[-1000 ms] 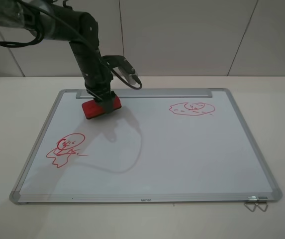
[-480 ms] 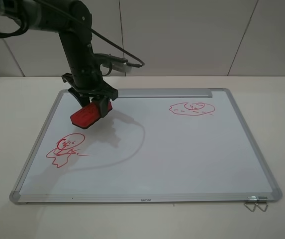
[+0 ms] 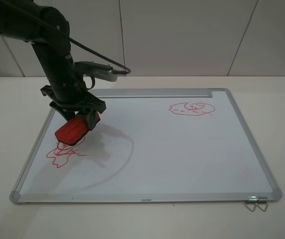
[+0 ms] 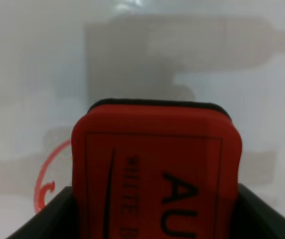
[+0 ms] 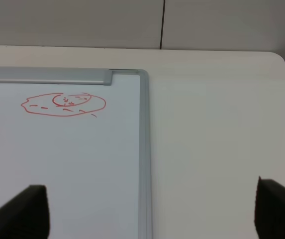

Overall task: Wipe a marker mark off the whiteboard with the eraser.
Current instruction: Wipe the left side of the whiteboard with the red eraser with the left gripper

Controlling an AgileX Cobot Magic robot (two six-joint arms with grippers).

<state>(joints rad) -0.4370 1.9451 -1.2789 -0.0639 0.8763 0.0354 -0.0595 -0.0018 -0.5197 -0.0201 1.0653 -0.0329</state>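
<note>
Silver-grey metal frames the large rectangular whiteboard, which lies flat on the pale table. A small wire clip sits at its near right corner. Near left on the board is the red doodle of a round-headed figure over a squiggly body. My left gripper is clamped on the small red block eraser with dark lettering — a second ago it hung at the far left of the board, and I have since swept it nearer, so its lower end now covers the figure's head. The body and tail line look unwiped, so I judge the rubbing has not begun. The block is tilted, and its felt does not touch yet. Nothing lies between eraser and doodle. Far right, well apart, is the flat oval red scribble with dashes — not my target. My right gripper has its jaws wide apart and holds nothing. The silver tray strip runs along the far edge.
</note>
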